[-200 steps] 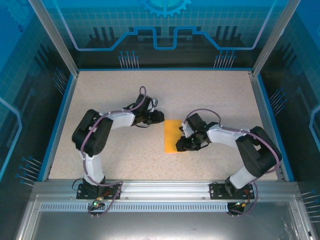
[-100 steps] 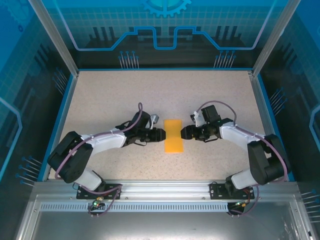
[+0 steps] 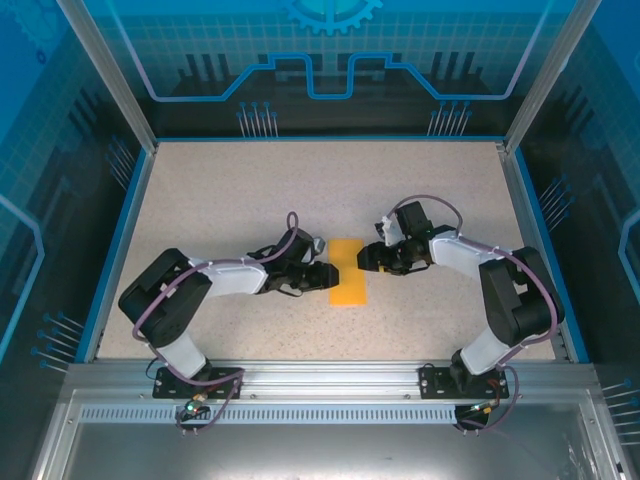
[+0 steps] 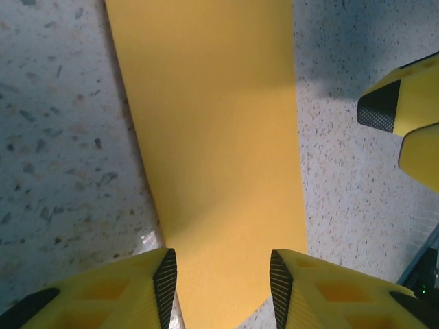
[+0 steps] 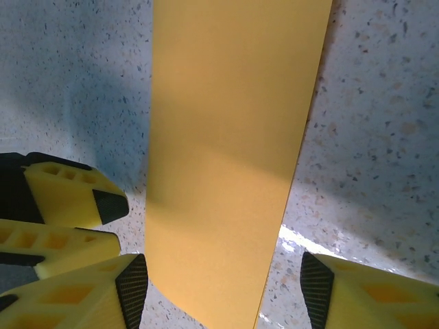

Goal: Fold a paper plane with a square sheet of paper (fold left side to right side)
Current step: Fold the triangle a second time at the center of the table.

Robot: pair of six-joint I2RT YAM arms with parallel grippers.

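The sheet of paper (image 3: 347, 272) lies flat on the table as a narrow orange-yellow rectangle, about twice as long as wide. My left gripper (image 3: 327, 274) sits low at its left edge, open. In the left wrist view the paper (image 4: 212, 137) runs between the spread left gripper (image 4: 223, 288) tips, untouched. My right gripper (image 3: 365, 258) stands open at the paper's right edge, nearer the far end. Under the right gripper (image 5: 223, 291) the paper (image 5: 230, 151) lies between its jaws. No paper plane is in view.
The speckled table (image 3: 220, 190) is bounded by a blue rim (image 3: 120, 240) and clear enclosure walls. The two grippers face each other across the paper, a few centimetres apart. The right fingers (image 4: 405, 116) show in the left wrist view, the left fingers (image 5: 68, 199) in the right wrist view.
The left gripper came from the far left corner of the paper to its left edge. The right gripper moved from the paper's near right part up to its far right edge. The paper stayed put.
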